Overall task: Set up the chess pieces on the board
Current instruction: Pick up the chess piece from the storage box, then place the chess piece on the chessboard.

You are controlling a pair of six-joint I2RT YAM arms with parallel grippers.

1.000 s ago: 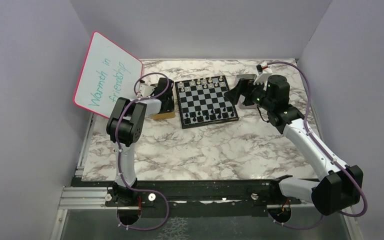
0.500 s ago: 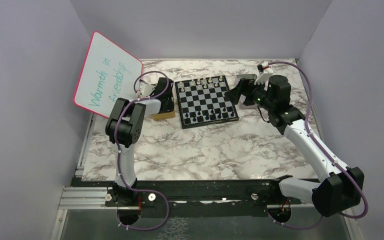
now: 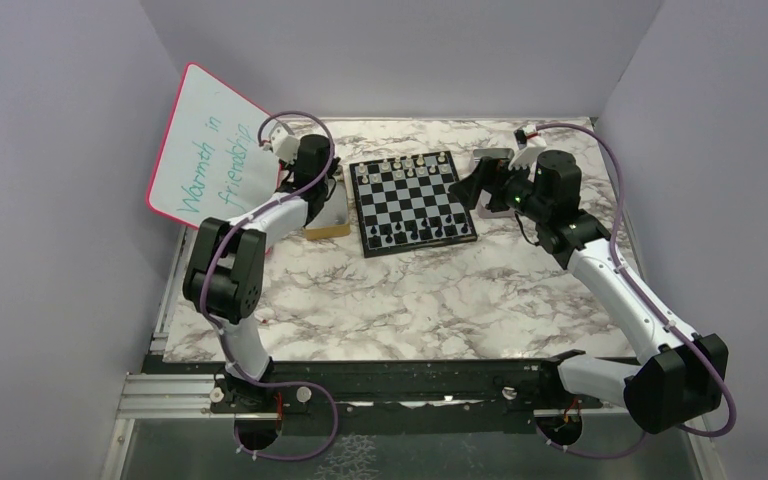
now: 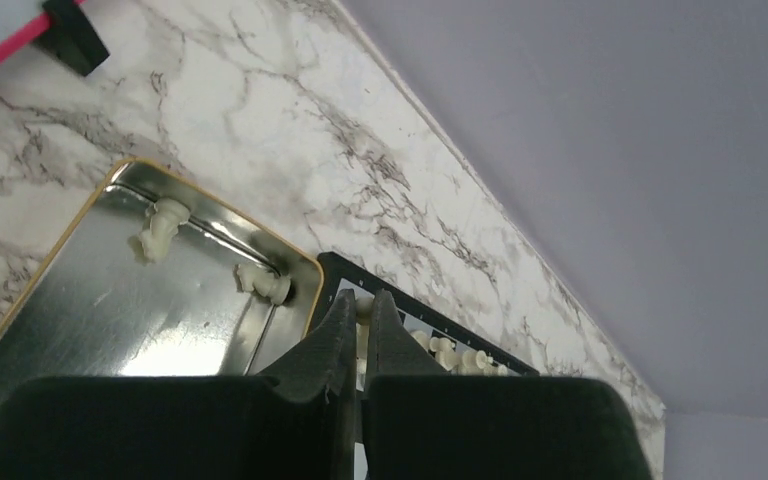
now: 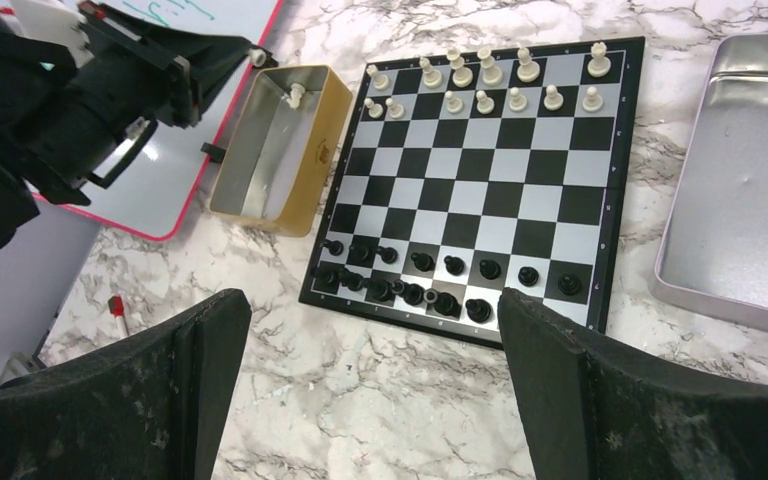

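The board lies on the marble tabletop, pale pieces on its far rows, black pieces on its near rows, two more pale in the gold tray alongside; left fingers are pinched shut above that tray, right fingers spread wide, empty.

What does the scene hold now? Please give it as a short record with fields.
board: mid-table, centre squares bare
white pieces: two far rows, with gaps
black pieces: two near rows
gold tin: left of board, two loose pieces inside
silver tray: right of board
left gripper: shut, above the tin; held piece cannot be told
right gripper: open, nothing between the fingers, by the board's right side
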